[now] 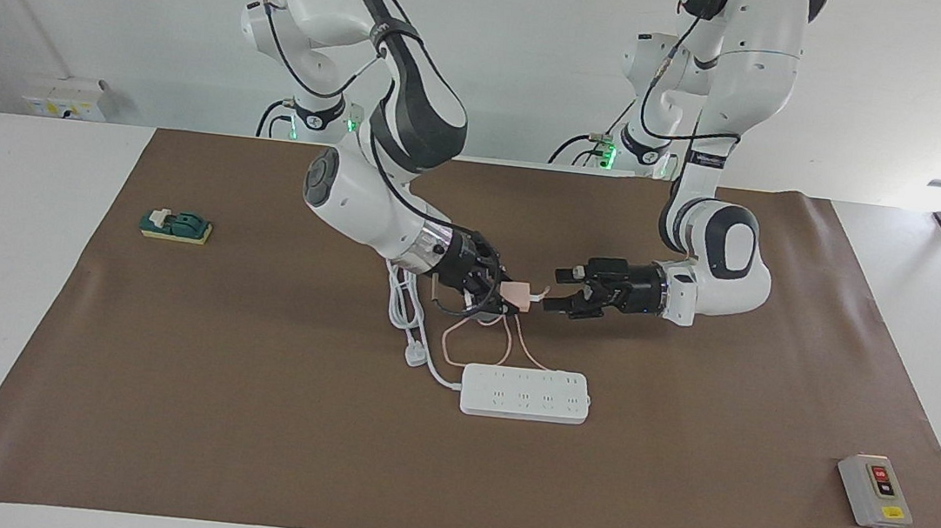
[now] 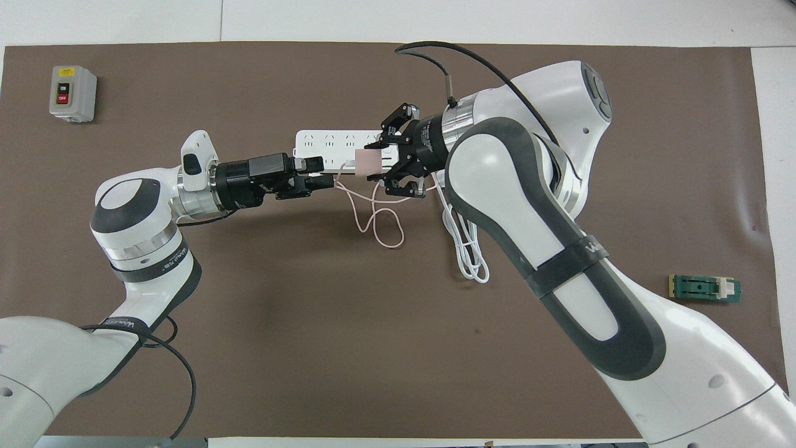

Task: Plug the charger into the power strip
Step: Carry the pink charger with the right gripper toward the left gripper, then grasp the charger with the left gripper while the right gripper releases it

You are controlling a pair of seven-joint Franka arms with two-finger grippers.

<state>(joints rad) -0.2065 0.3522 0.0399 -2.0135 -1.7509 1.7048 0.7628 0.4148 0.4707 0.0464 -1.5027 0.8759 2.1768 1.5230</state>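
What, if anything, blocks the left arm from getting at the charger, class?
Probably nothing, so likely yes. The left end effector is open and just short of the charger, with only the cord's white plug between them. The right end effector holds the charger up above the table.

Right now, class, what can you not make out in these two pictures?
- Power strip: overhead view, one end hidden by the right arm and charger.
- Charger's pins: too small in both views.
- White cord: overhead view, partly under the right arm.
- Switch box labels: too small, both views.
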